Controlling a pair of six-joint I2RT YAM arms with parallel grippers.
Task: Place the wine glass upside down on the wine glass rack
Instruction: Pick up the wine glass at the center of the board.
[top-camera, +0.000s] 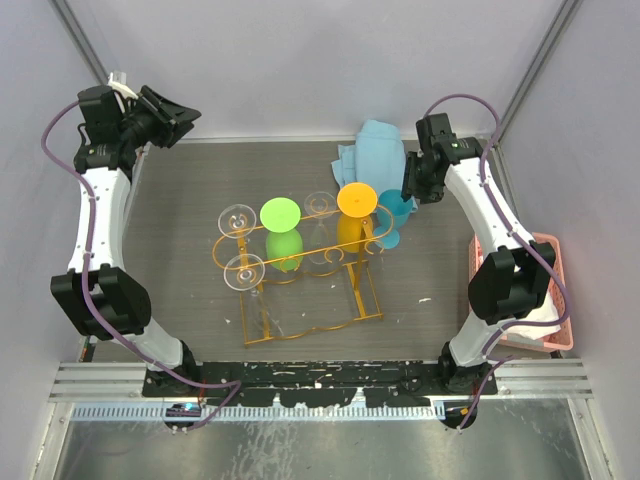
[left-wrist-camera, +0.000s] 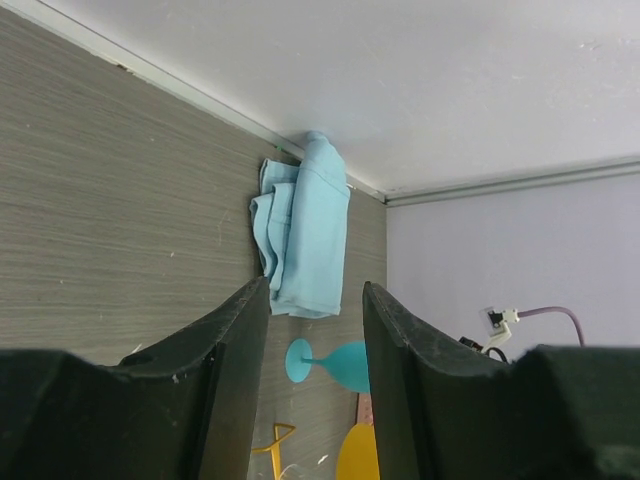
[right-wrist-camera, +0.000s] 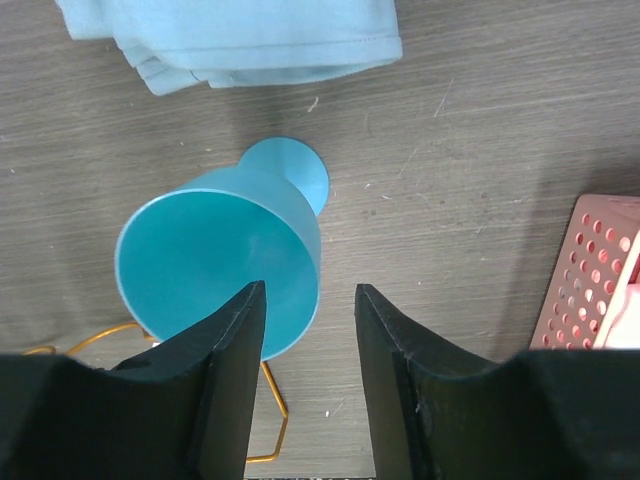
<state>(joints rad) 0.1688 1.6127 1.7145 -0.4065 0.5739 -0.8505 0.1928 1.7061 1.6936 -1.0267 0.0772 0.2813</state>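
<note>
A teal wine glass (top-camera: 394, 212) sits on the table just right of the orange-gold wine glass rack (top-camera: 363, 295). Its open mouth faces the right wrist camera (right-wrist-camera: 215, 255), and its round foot (right-wrist-camera: 290, 165) shows beyond the bowl. My right gripper (right-wrist-camera: 307, 290) hovers over it, open. The left finger (right-wrist-camera: 225, 370) overlaps the bowl's rim and the right finger (right-wrist-camera: 400, 370) is over bare table. My left gripper (left-wrist-camera: 315, 285) is open and empty at the back left corner (top-camera: 185, 118). It looks across at the teal glass (left-wrist-camera: 345, 365).
The rack carries a green glass (top-camera: 281, 215), an orange glass (top-camera: 357, 200) and clear glasses (top-camera: 237, 218) hung foot-up. A folded light-blue cloth (top-camera: 375, 150) lies behind the teal glass. A pink perforated basket (top-camera: 525, 290) stands at the right edge.
</note>
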